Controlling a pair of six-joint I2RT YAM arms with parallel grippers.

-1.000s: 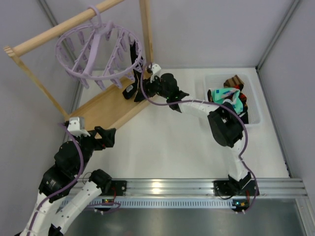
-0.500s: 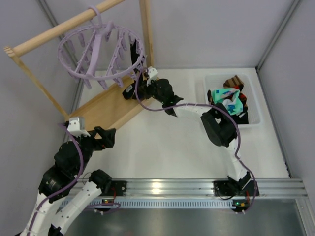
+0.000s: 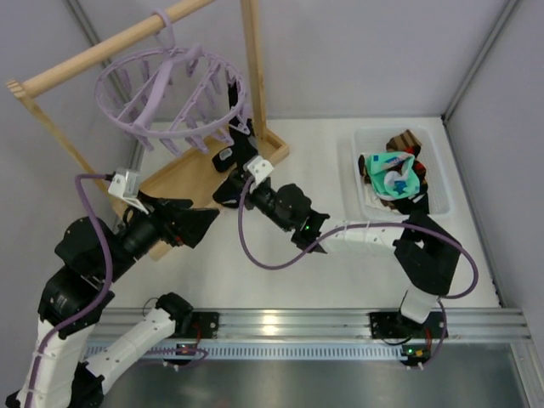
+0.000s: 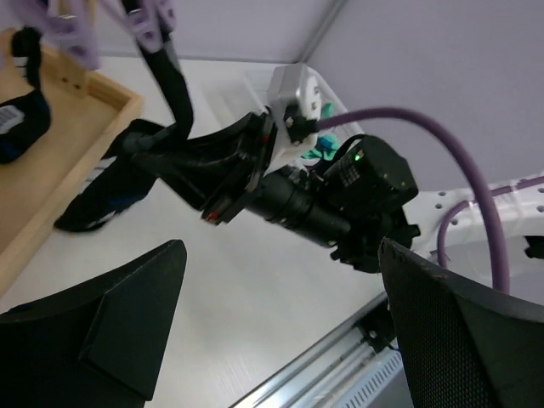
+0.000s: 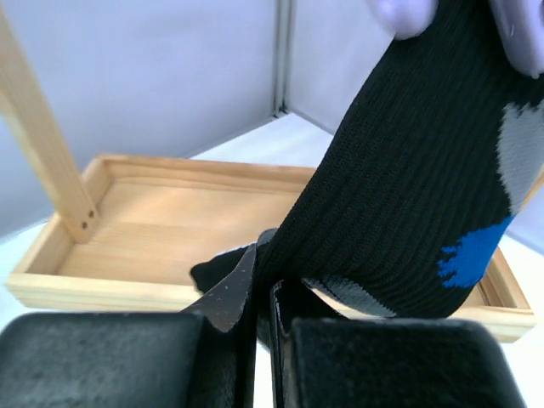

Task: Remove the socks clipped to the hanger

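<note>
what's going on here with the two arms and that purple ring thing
The right gripper is shut on the middle of a black sock, whose top is still clipped to the lavender hanger on the wooden rod. The left gripper is open, holds nothing and points toward the sock. Other socks already lie in the clear bin on the right.

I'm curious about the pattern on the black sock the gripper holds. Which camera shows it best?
The right wrist view: the black sock fills it, gray and blue marks clear, pinched by the right gripper. The top view shows a thin dark strip; the left wrist, a stretched band.
</note>
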